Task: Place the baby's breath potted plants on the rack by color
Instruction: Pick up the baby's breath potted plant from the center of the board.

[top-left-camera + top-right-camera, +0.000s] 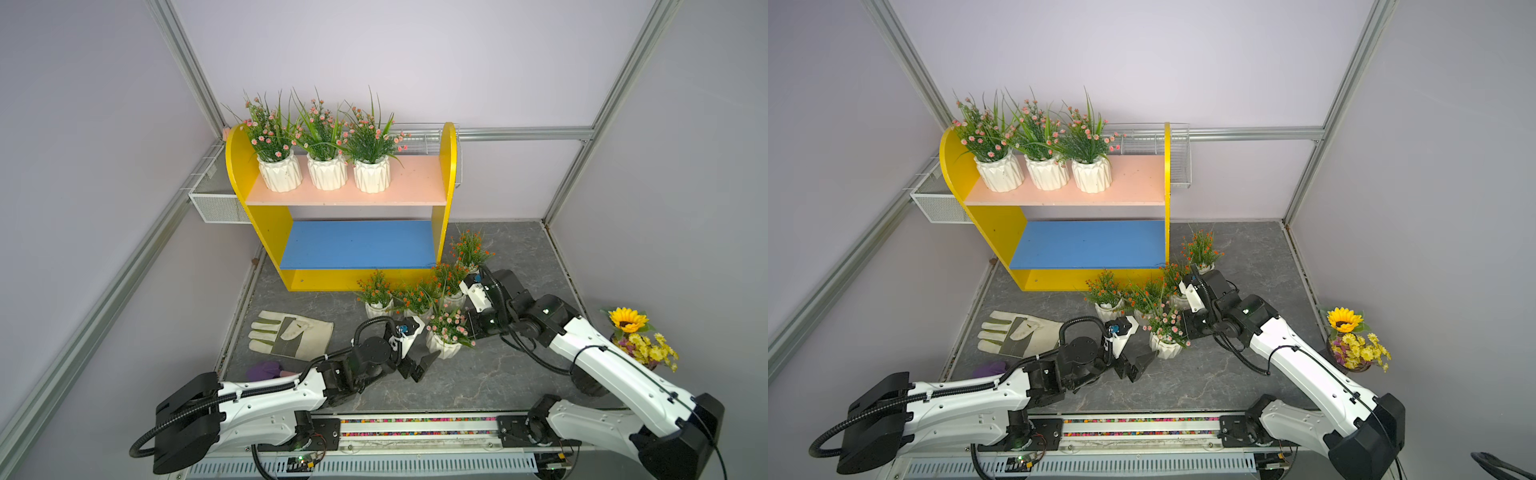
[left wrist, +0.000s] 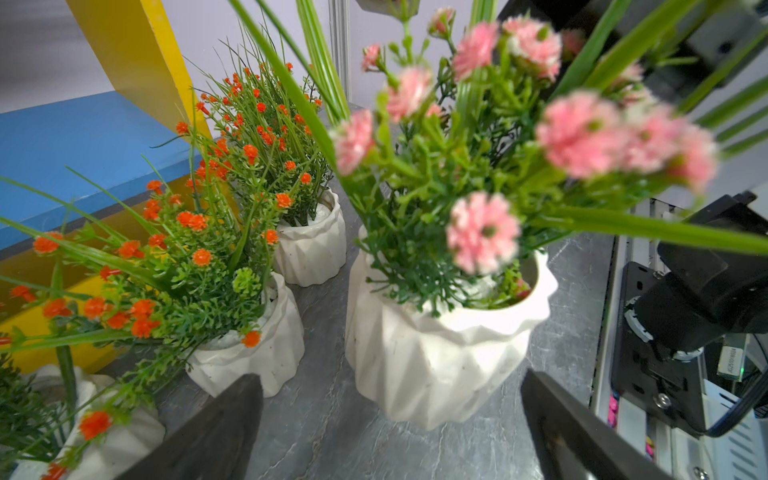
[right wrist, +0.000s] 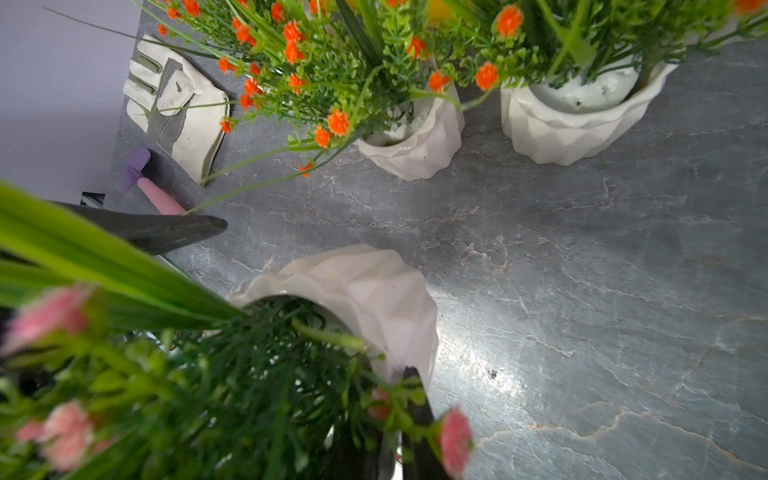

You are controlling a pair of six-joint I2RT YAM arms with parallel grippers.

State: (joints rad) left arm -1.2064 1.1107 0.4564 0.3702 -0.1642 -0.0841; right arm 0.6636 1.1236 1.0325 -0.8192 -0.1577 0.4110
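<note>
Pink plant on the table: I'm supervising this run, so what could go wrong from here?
1. The right gripper is open at the pink plant; the pot could tip or slip.
2. The open left gripper sits right by that pot; closing off-centre might shove it.
3. The orange plants crowd close beside it, so leaves may snag when it is lifted.
</note>
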